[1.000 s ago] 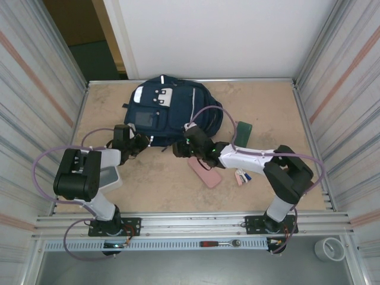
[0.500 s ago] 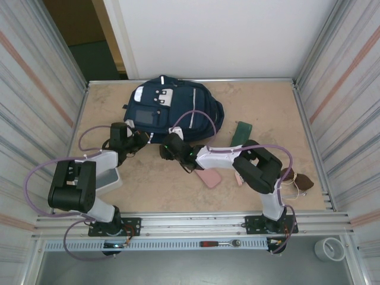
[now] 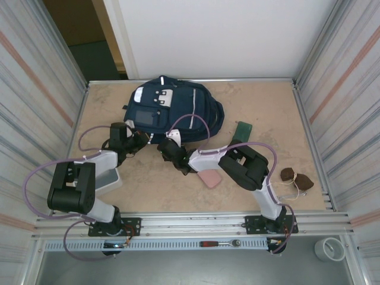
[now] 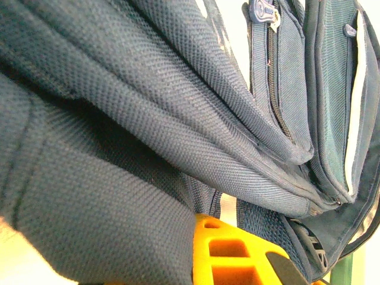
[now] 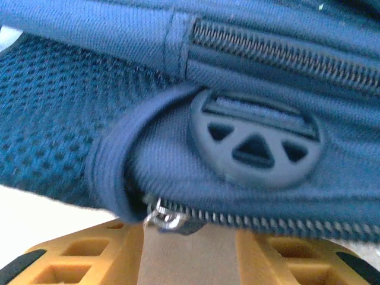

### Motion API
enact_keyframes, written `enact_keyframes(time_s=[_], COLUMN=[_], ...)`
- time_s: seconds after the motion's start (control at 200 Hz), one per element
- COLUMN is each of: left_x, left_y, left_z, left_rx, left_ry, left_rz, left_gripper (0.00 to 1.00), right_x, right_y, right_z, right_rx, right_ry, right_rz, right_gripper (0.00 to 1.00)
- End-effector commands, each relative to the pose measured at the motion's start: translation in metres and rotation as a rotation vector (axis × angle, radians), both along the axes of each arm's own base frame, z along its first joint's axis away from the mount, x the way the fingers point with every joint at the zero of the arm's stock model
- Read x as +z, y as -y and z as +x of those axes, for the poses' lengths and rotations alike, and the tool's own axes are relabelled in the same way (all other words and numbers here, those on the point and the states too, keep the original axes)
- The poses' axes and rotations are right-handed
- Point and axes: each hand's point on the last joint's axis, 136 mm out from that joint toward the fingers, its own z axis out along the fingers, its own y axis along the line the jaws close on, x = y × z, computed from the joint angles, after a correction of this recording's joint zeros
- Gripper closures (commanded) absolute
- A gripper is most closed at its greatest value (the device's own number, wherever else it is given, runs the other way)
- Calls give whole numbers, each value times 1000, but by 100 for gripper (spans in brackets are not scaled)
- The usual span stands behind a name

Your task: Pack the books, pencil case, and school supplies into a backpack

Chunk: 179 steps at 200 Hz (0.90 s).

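The navy backpack (image 3: 173,111) lies flat at the back of the table. My left gripper (image 3: 140,141) is at its near-left edge, shut on a fold of backpack fabric (image 4: 107,196) that covers one yellow finger (image 4: 237,255). My right gripper (image 3: 169,152) sits at the backpack's near edge. Its jaws stand open (image 5: 190,252), bare table showing between them. A metal zipper slider (image 5: 167,218) hangs just above that gap, under a round plastic buckle (image 5: 256,139). The pink pencil case (image 3: 209,177) lies partly under my right arm. Books and school supplies are hidden.
A dark green flat item (image 3: 243,130) lies right of the backpack. A brown object with a white cord (image 3: 295,177) sits at the right, near the front. A white box (image 3: 108,178) rests under my left arm. Corrugated metal walls (image 3: 341,107) close in both sides.
My right arm has swung left along the backpack's near edge, and its jaws have narrowed. The brown object came into view as it moved. The left gripper stays clamped on the fabric.
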Motion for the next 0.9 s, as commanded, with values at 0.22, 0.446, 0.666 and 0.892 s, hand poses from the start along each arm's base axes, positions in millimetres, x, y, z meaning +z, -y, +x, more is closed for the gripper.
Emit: enact_keyframes(time_s=[0.22, 0.446, 0.666, 0.892], left_x=[29, 29, 22, 20], left_y=[9, -14, -37, -49], left_z=[5, 9, 11, 14], left_rx=[-60, -20, 11, 25], left_ry=[87, 87, 71, 61], left_rz=[-16, 5, 35, 30], left_gripper=[100, 100, 100, 100], right_x=[18, 24, 13, 19], right_y=[-3, 20, 69, 99], right_z=[19, 5, -9, -8], right_rx=[-22, -13, -37, -15], right_ry=[106, 58, -68, -129], right_rz=[-14, -21, -33, -2], right_gripper=[90, 100, 100, 100])
